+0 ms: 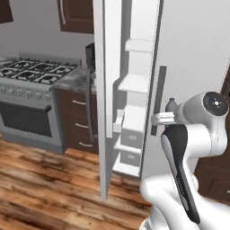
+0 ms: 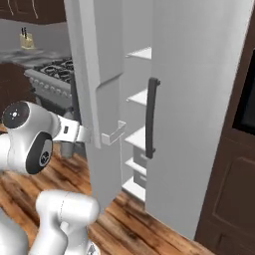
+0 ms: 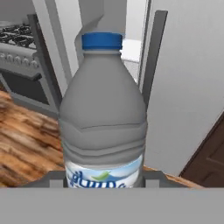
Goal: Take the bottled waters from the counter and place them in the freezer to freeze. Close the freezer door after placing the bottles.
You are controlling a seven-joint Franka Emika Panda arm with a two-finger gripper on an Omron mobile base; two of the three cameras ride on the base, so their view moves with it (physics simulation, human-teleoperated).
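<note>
Holding a grey bottle [image 3: 103,109], the claw [image 1: 167,117] faces the freezer's [image 1: 134,85] open gap.

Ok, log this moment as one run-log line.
phase: carry to freezer | claw: shut on greyish bottle | freezer door: open | freezer: shelves visible, no bottle seen inside

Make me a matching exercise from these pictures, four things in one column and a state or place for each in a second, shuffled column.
Things:
1. bottled water
2. freezer door
3. gas stove
4. gripper

States or places:
A. swung open
B. left of the fridge, past a strip of counter
C. shut on a bottle
D. held upright, blue cap on top

Pairs: 1-D, 2-A, 3-B, 4-C
</note>
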